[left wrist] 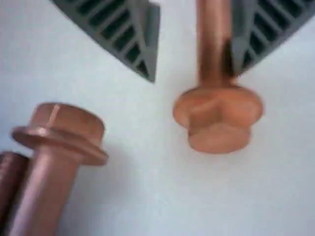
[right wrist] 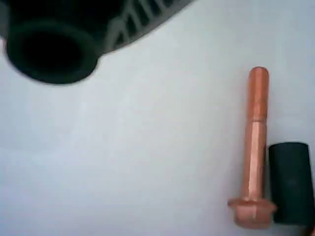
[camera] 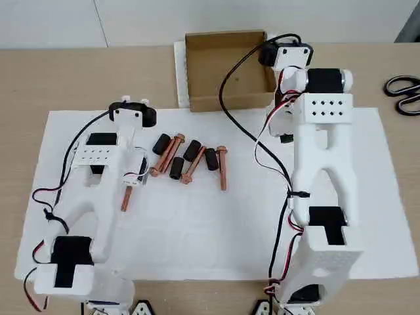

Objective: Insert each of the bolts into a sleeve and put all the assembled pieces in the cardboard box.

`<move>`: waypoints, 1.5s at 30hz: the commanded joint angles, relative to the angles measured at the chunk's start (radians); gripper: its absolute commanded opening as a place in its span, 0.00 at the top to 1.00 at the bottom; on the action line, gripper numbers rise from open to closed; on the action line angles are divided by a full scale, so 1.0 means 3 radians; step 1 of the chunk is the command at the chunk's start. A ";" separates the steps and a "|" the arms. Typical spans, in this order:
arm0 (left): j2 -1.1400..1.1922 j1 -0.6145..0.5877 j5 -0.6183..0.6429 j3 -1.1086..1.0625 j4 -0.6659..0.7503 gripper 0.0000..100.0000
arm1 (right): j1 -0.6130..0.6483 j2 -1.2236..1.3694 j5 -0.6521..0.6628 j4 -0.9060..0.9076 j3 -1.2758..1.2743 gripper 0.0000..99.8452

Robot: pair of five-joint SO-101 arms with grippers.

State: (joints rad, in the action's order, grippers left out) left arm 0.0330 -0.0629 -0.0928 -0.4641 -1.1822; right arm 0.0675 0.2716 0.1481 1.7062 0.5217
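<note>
Several copper bolts and black sleeves lie loose in a cluster mid-table. My left gripper is open low over the sheet. In the left wrist view a bolt lies between its grey fingers, against one and apart from the other, and a second bolt lies beside it. Near the cardboard box, my right gripper is shut on a black sleeve, with its open end facing the camera. Farther off lie a bolt and a sleeve side by side.
A white sheet covers the work area on the wooden table. The open box stands at the back centre, and a black cable drapes across it. Scissors lie at the far right edge.
</note>
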 commanded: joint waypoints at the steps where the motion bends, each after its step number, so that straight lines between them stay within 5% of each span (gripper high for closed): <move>1: 0.0082 -0.0026 -0.0010 0.0003 0.0041 0.90 | 0.0003 -0.0228 -0.0005 0.0043 0.0015 1.00; 31: 0.0327 -0.0005 -0.0005 0.0361 -0.0087 0.99 | 0.0003 -0.0217 -0.0005 0.0043 0.0015 1.00; 45: 0.0327 -0.0010 -0.0005 0.1603 -0.1059 0.99 | 0.0023 -0.0233 -0.0005 0.0043 0.0020 1.00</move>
State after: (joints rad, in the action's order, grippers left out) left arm 0.1373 -0.0644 -0.0944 -0.0852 -1.4492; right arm 0.0675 0.2716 0.1481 1.7077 0.5217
